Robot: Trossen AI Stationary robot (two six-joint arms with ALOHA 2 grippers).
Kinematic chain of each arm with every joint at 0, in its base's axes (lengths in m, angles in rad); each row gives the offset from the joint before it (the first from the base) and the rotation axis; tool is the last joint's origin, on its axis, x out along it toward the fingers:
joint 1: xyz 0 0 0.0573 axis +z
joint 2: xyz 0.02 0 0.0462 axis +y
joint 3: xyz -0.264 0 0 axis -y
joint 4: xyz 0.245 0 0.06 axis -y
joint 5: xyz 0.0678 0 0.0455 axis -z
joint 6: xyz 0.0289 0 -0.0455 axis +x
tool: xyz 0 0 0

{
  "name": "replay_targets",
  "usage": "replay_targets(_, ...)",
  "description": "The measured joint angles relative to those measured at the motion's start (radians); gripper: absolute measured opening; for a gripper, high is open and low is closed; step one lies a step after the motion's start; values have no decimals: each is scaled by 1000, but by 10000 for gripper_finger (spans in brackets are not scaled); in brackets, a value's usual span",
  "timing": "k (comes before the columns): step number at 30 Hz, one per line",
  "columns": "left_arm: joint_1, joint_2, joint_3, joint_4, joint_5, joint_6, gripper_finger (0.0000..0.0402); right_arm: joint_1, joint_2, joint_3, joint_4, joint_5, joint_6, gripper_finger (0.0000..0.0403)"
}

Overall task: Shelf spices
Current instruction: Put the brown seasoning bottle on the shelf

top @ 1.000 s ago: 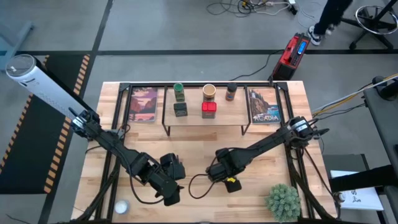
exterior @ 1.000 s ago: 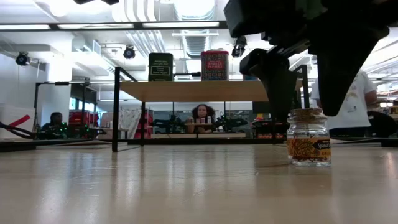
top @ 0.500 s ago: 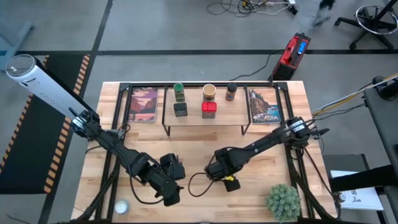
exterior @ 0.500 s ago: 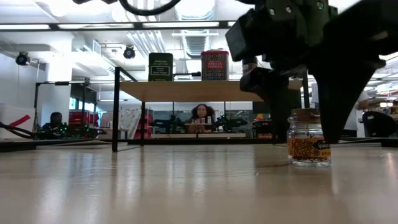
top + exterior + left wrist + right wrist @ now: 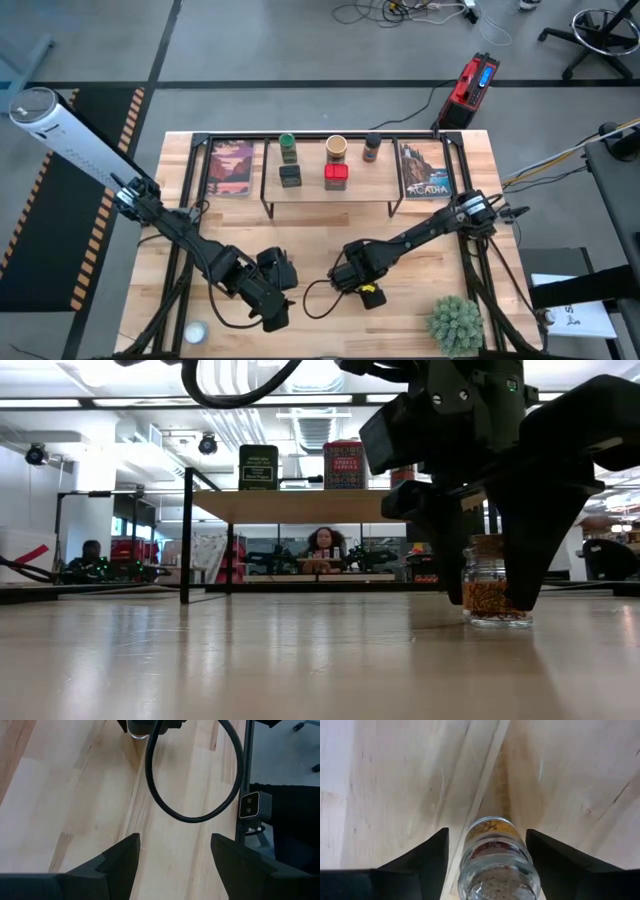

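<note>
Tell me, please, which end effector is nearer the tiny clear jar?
Right: the right end effector straddles the tiny clear jar, fingers either side. The left end effector waits apart, toward the table's left.

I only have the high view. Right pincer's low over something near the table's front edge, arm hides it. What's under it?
Observer: The tiny clear jar, standing upright between the right pincer fingers.
Operator: Gripped yet?
Observer: Not visibly; the right wrist view shows gaps between both fingers and the glass.
Operator: Jar off the table?
Observer: No, the low view shows its base resting on the table.
Operator: Left arm?
Observer: The left pincer is open and empty over bare wood.
</note>
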Motion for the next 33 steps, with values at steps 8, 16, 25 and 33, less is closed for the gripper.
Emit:
replay_targets(8,0,0,0,0,9,0,233,0,0,-6,2,1,-2,195)
replay_targets(16,0,0,0,1,9,0,233,0,-3,-24,6,3,4,172)
replay_targets(25,0,0,0,1,9,0,233,-5,-19,-19,-41,19,-1,167)
replay_targets(33,0,0,0,1,10,0,233,-32,-78,-18,-65,26,-3,178)
